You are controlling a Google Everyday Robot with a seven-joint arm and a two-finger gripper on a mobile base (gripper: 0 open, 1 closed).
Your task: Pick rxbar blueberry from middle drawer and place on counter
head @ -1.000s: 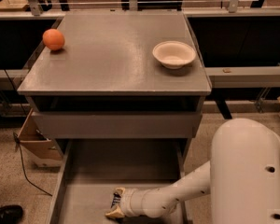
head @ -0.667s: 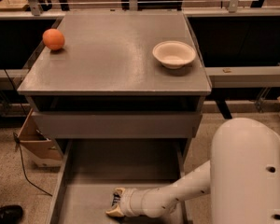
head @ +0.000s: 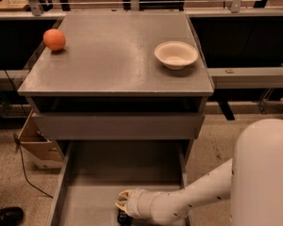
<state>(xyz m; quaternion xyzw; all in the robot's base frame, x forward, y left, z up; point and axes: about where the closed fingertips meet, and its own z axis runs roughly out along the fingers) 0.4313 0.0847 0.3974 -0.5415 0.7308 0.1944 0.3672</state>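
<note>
The middle drawer (head: pixel 85 173) is pulled out below the cabinet, its grey floor mostly bare. My gripper (head: pixel 124 206) reaches in from the right on the white arm (head: pixel 193 199) and sits low over the drawer's front part. A small dark shape (head: pixel 123 217) lies right under the gripper at the picture's bottom edge. It looks like the rxbar blueberry, mostly hidden. I cannot tell if it is held. The counter (head: pixel 113 55) is the flat grey cabinet top above.
An orange (head: pixel 54 39) sits at the counter's back left and a white bowl (head: pixel 176 54) at its right. The upper grey drawer (head: pixel 118 125) is slightly out above the middle drawer. A cardboard box (head: pixel 35 147) and a cable lie on the floor at left.
The gripper has shifted very slightly to the right low in the drawer. The dark shape has moved too, from between the fingers to below them.
</note>
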